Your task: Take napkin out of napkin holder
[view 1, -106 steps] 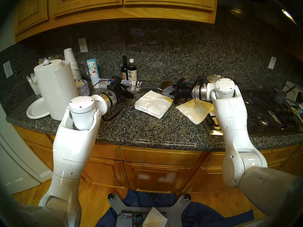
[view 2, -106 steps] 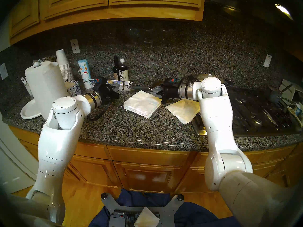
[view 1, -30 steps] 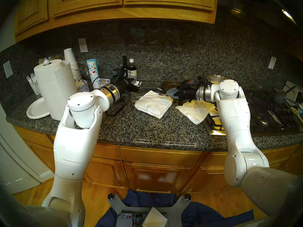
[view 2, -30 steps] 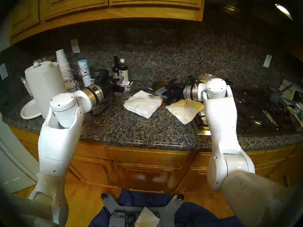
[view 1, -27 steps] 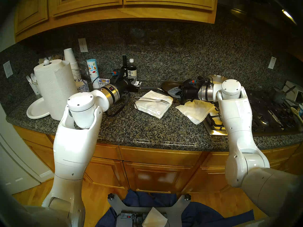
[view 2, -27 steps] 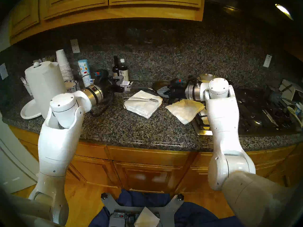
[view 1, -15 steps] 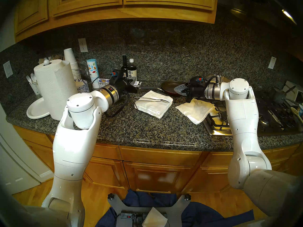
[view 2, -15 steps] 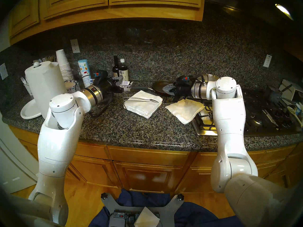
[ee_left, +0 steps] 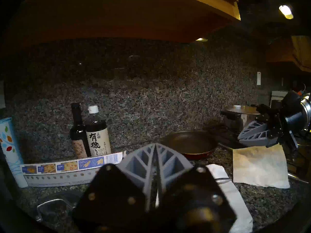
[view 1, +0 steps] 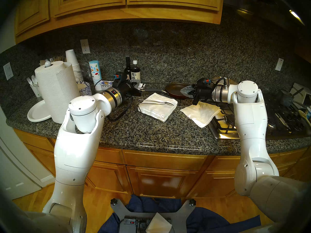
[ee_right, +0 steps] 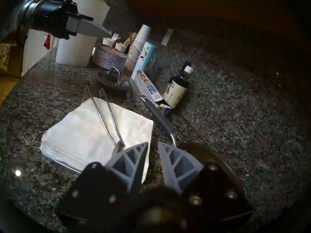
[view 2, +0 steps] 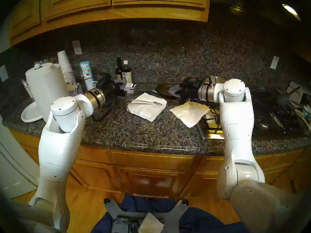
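Observation:
The napkin (view 1: 200, 112) lies flat on the counter right of the holder, one corner over the stove edge; it also shows in the left wrist view (ee_left: 259, 167). The napkin holder's wire arm (view 1: 155, 102) lies across the thick napkin pile (view 1: 156, 110), also in the right wrist view (ee_right: 107, 120). My right gripper (view 1: 181, 91) hovers over the frying pan, behind the napkin, slightly open and empty (ee_right: 153, 144). My left gripper (view 1: 136, 81) is shut and empty (ee_left: 155, 144), left of and behind the pile.
A frying pan (view 1: 176, 89) sits behind the pile, its handle pointing left. The stove (view 1: 223, 128) is at the right. Two bottles (view 1: 135, 73), a flat box (ee_left: 70, 167), a paper towel roll (view 1: 57, 93) and a paper plate (view 1: 37, 112) stand at the left.
The wire arm, earlier folded back left of the pile, swung over and now lies on it. My right gripper drew back right. The left gripper moved up and back.

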